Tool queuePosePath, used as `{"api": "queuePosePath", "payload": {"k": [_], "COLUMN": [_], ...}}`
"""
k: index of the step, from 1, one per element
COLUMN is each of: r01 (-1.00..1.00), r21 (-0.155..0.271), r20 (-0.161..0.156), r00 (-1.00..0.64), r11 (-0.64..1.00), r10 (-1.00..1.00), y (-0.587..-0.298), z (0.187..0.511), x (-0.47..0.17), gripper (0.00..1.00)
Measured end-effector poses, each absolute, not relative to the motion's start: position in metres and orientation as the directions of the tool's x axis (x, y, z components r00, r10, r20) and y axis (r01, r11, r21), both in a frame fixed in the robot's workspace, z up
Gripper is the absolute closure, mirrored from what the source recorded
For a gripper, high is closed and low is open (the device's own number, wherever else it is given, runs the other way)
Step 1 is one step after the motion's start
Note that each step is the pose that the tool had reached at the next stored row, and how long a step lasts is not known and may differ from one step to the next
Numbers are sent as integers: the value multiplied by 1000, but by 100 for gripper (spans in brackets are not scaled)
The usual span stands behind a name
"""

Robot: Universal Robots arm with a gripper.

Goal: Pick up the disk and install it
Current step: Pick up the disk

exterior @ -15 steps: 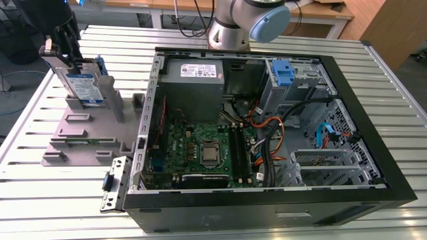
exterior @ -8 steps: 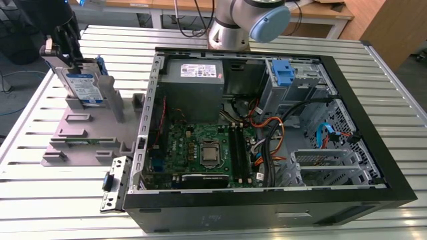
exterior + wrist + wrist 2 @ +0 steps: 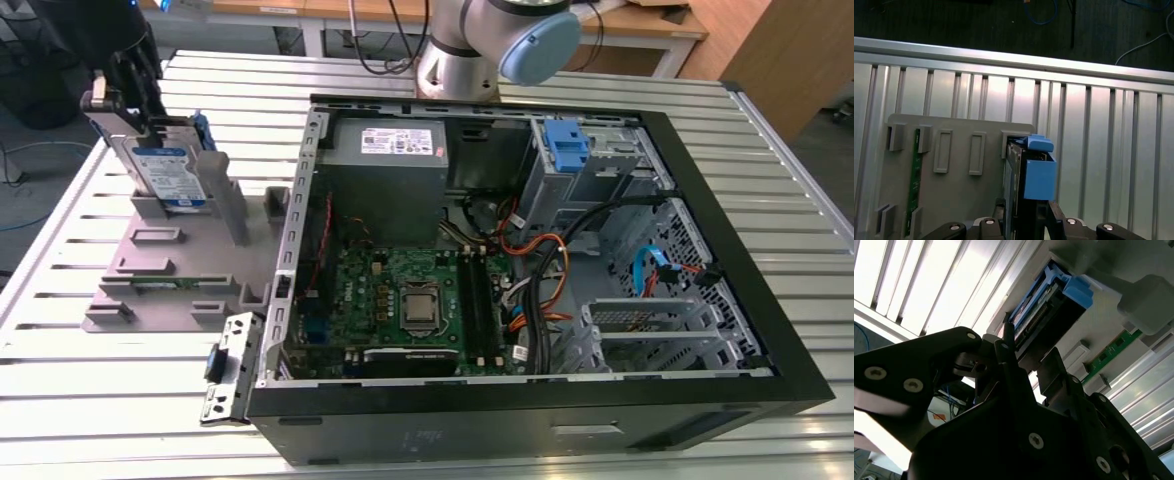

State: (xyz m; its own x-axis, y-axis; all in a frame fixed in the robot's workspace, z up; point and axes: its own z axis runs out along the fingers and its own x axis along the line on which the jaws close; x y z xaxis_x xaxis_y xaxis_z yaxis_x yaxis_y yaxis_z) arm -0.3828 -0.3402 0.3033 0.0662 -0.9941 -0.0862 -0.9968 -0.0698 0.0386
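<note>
Disk (image 3: 1030, 172) stands upright on the grey holder (image 3: 959, 200), its top edge clamped inside the closed claw (image 3: 1026, 212).

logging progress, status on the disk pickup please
Tool at the disk, grip unconfirmed. Disk upright at the grey fixture, outside the open case. No obstruction seen near it.

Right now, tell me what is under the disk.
The disk stands on edge in a grey holder, which lies on the slatted metal table. The holder's walls cover its lower edge, so whether it touches the base cannot be seen.
</note>
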Motion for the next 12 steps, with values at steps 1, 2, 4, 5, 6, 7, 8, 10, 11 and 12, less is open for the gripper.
{"api": "queuePosePath", "payload": {"k": [1, 2, 4, 5, 6, 7, 8, 10, 11, 12], "r01": [-997, -997, -997, -997, -997, -997, -997, -997, -997, -997], "r21": [38, 38, 39, 39, 38, 38, 39, 39, 39, 39], "r20": [-86, -86, -86, -86, -86, -86, -86, -86, -86, -86], "r00": [66, 66, 66, 66, 66, 66, 66, 66, 66, 66], "r11": [-70, -70, -70, -70, -70, -70, -70, -70, -70, -70], "r10": [-994, -994, -994, -994, -994, -994, -994, -994, -994, -994], "y": [-340, -340, -340, -340, -340, -340, -340, -340, -340, -340], "z": [303, 303, 303, 303, 303, 303, 304, 304, 304, 304], "x": [-383, -383, -383, -383, -383, -383, -383, -382, -382, -382], "gripper": [55, 55, 55, 55, 55, 55, 55, 55, 55, 55]}}
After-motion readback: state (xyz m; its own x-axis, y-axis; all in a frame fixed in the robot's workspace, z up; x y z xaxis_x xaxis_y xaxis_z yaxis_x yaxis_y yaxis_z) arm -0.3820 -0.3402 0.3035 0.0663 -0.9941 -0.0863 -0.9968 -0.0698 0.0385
